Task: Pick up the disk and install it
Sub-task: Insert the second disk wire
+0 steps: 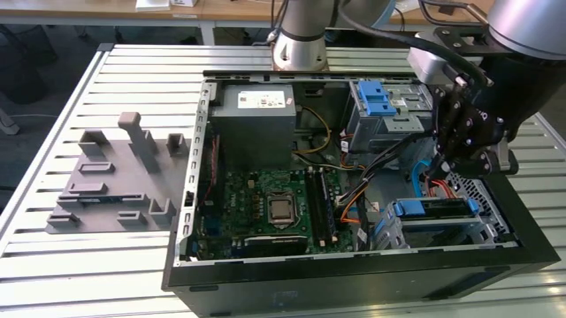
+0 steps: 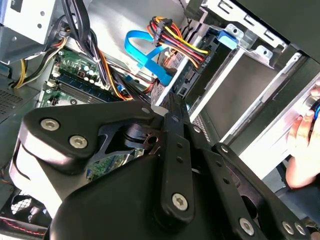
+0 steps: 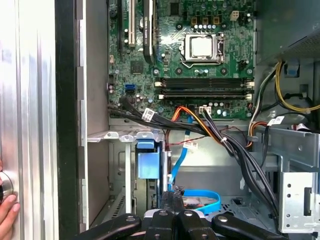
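Observation:
The disk (image 1: pixel 433 209) lies edge-on in the drive cage at the case's front corner, on the exterior view's right, with its blue bracket facing up. The first wrist view shows the blue bracket (image 3: pixel 148 161) inside the metal cage. My gripper (image 1: pixel 455 171) hangs inside the open computer case just above and behind the disk, apart from it. Both wrist views show its black fingers (image 3: pixel 170 199) pressed together with nothing between them. The fingertips (image 2: pixel 169 102) sit close to a blue flat cable (image 2: pixel 145 50) and a red-yellow cable bundle.
The open case (image 1: pixel 190 199) holds the motherboard (image 1: pixel 274 205), a grey power supply (image 1: pixel 256 112) and an upper cage with a blue latch (image 1: pixel 376 99). A grey slotted stand (image 1: pixel 115 179) rests on the slatted table. A person's hand (image 2: pixel 306 145) is at the table's edge.

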`<state>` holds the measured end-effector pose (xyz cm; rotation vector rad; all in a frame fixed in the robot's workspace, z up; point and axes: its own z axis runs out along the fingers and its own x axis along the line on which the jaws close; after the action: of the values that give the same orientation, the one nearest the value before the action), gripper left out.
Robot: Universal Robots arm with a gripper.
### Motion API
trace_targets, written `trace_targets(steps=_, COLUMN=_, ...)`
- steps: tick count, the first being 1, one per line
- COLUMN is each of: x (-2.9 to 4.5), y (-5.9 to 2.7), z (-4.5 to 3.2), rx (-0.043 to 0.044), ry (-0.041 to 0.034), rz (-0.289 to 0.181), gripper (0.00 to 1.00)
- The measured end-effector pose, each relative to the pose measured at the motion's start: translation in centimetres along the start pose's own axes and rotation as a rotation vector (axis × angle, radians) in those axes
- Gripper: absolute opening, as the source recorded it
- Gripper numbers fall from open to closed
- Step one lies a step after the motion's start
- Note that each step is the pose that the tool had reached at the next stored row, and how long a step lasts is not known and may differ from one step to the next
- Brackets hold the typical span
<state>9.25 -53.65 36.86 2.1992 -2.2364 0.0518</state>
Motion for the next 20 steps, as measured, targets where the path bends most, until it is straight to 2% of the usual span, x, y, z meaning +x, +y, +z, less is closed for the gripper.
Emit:
trace_targets(steps=5, x=-0.75, y=-0.21, z=-0.02, rx=-0.0109, ry=0.0010, rz=0.000, gripper=0.11)
trace_targets(steps=6, x=-0.92, y=-0.28, z=-0.03, rx=-0.0134, ry=0.0016, rz=0.000, gripper=0.17)
trace_targets(steps=8, x=-1.12, y=-0.44, z=-0.02, rx=-0.0179, ry=0.0021, rz=0.000, gripper=0.17)
trace_targets(steps=9, x=-1.17, y=-0.53, z=-0.02, rx=-0.0199, ry=0.0022, rz=-0.001, gripper=0.24)
trace_targets(steps=10, x=-1.19, y=-0.62, z=-0.01, rx=-0.0215, ry=0.0022, rz=-0.001, gripper=0.24)
trace_targets(steps=20, x=-1.22, y=-0.84, z=0.39, rx=-0.0218, ry=0.0031, rz=-0.014, gripper=0.24)
